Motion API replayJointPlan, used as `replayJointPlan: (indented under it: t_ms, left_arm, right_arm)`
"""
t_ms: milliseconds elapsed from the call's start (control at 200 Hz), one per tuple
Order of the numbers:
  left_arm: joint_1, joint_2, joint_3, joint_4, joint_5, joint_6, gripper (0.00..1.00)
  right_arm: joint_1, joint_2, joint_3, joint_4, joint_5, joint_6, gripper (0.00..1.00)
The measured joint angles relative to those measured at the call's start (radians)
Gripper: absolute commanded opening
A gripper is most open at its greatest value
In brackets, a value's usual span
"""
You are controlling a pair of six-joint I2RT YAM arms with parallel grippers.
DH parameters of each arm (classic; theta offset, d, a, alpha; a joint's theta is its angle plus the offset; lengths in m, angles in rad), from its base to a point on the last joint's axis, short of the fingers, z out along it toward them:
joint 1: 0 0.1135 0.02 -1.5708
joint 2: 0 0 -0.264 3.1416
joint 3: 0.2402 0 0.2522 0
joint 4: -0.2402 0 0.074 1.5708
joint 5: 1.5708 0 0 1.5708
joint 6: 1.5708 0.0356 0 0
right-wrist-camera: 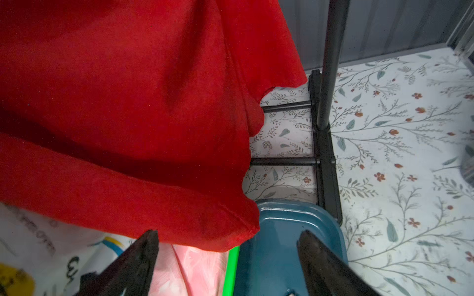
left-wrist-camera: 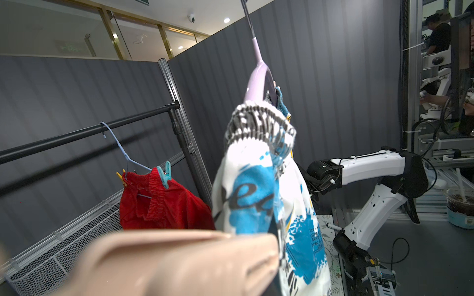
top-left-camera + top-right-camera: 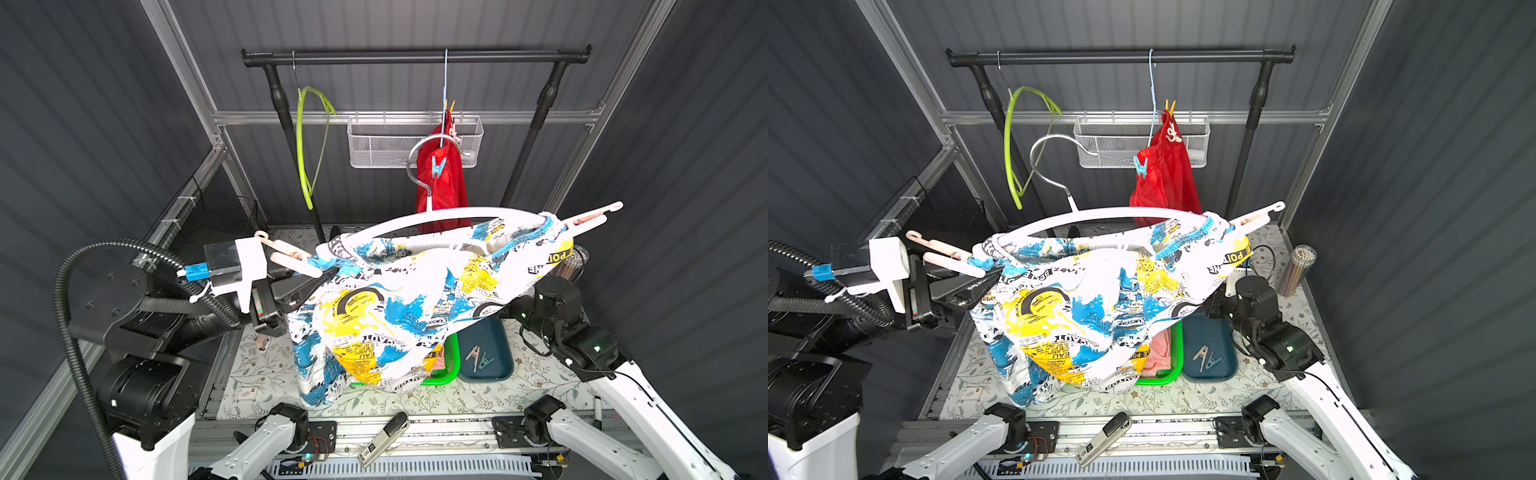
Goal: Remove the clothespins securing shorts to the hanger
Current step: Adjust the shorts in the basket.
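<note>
The newspaper-print shorts (image 3: 407,307) hang on a white hanger (image 3: 436,216) held in the air, off the rail. My left gripper (image 3: 322,278) is shut on the hanger's left end at the waistband. A beige clothespin (image 3: 286,253) sits just above it and fills the left wrist view (image 2: 166,264). Another beige clothespin (image 3: 582,220) pins the right end. My right gripper (image 1: 228,258) is open and empty, low behind the shorts, over the green basket rim. The red shorts (image 3: 444,187) hang on the rail with a blue clothespin (image 3: 437,166) and a yellow clothespin (image 3: 451,106).
A blue tray (image 3: 494,336) holds two loose clothespins (image 3: 478,359). The green basket (image 3: 451,365) holds pink shorts (image 3: 1158,353). On the black rail (image 3: 415,56) hangs a bare green hanger (image 3: 309,145). Behind it is a wire basket (image 3: 374,141); a cup of sticks (image 3: 1298,266) stands right.
</note>
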State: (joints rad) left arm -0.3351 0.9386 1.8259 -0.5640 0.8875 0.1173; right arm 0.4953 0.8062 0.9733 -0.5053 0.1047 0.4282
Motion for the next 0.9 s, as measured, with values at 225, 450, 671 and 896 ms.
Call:
replayJointPlan:
  t_ms: [225, 450, 671, 896]
  left_arm:
    - [0.0, 0.032, -0.005, 0.037, 0.06, 0.003, 0.0]
    - [0.0, 0.051, -0.023, 0.121, 0.132, -0.026, 0.0]
    - [0.0, 0.099, -0.047, 0.169, 0.112, -0.016, 0.0]
    - [0.0, 0.135, -0.124, 0.154, -0.071, 0.093, 0.0]
  right_arm:
    - [-0.001, 0.114, 0.223, -0.007, -0.042, -0.053, 0.92]
    - [-0.114, 0.238, 0.368, 0.03, -0.124, -0.117, 0.89]
    - [-0.146, 0.277, 0.375, 0.05, -0.271, -0.087, 0.88]
    - [-0.149, 0.151, 0.328, -0.011, -0.291, -0.044, 0.87]
